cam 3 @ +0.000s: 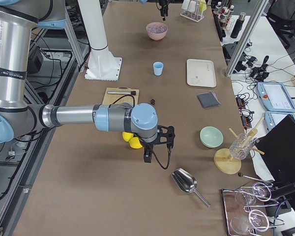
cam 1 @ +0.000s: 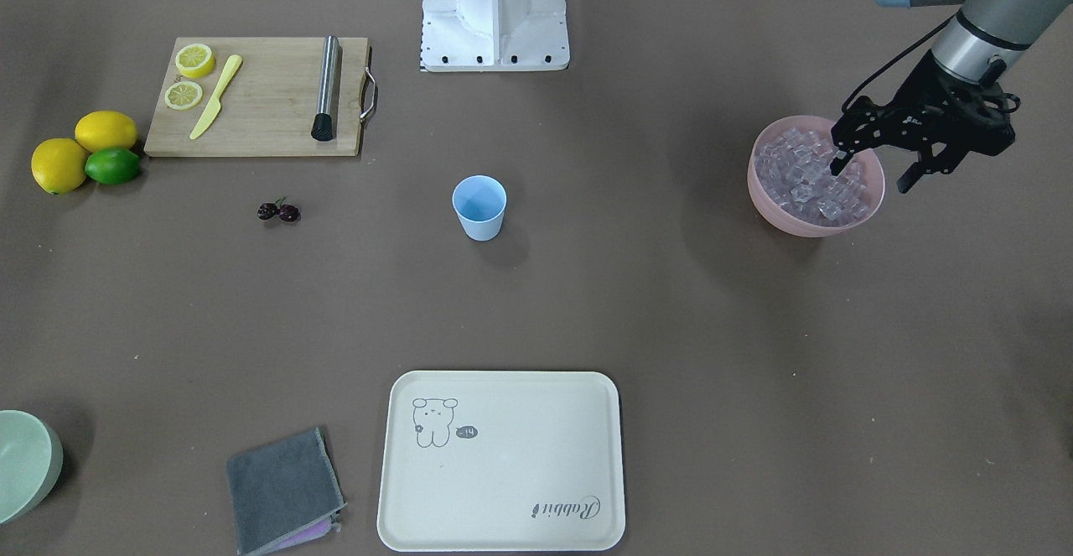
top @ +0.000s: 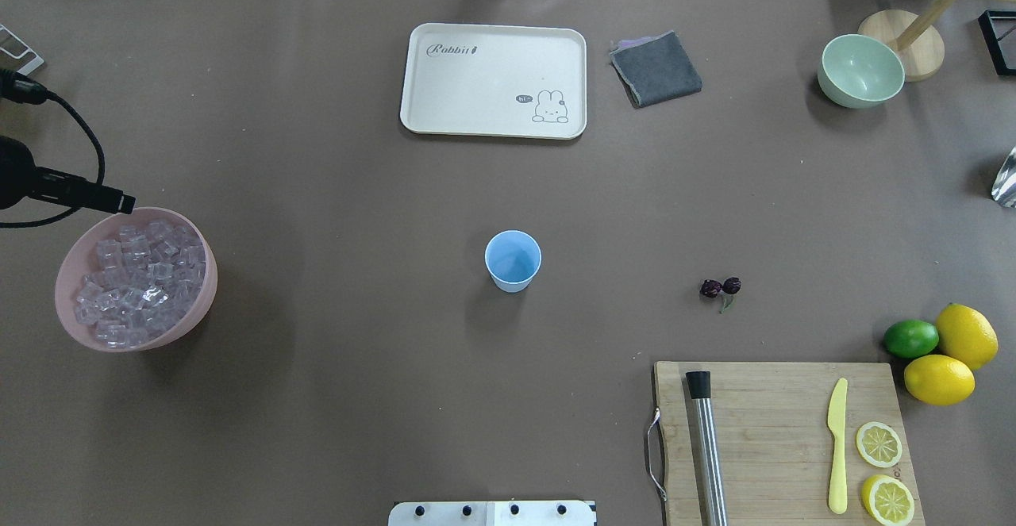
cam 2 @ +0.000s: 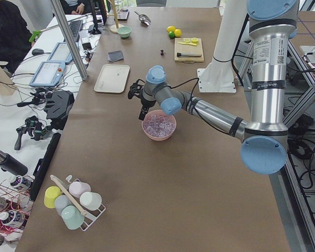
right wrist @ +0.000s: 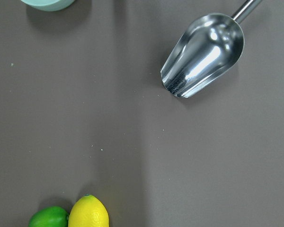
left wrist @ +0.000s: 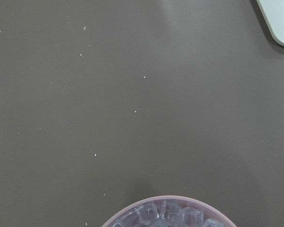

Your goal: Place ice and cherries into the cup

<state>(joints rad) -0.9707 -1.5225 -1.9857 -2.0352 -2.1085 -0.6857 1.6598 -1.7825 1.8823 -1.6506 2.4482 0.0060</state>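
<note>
Hovering above the wide pink bowl [cam 1: 775, 214] of small clear ice cubes [cam 1: 800, 179], the left gripper [cam 1: 873, 170] spreads its 2 fingers wide, holding nothing. The small light blue plastic cup [cam 1: 479, 206] stands upright mid-table, with the pair of dark red cherries [cam 1: 278, 211] well apart from it, near the wooden cutting board [cam 1: 260, 111]. The right gripper [cam 3: 150, 153] hangs beside the yellow lemons [cam 3: 132, 141]; its jaws stand wide open.

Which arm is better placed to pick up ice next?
Left. The left gripper hangs open over the edge of the pink bowl holding the ice; the right gripper is far off, by the lemons.
</note>
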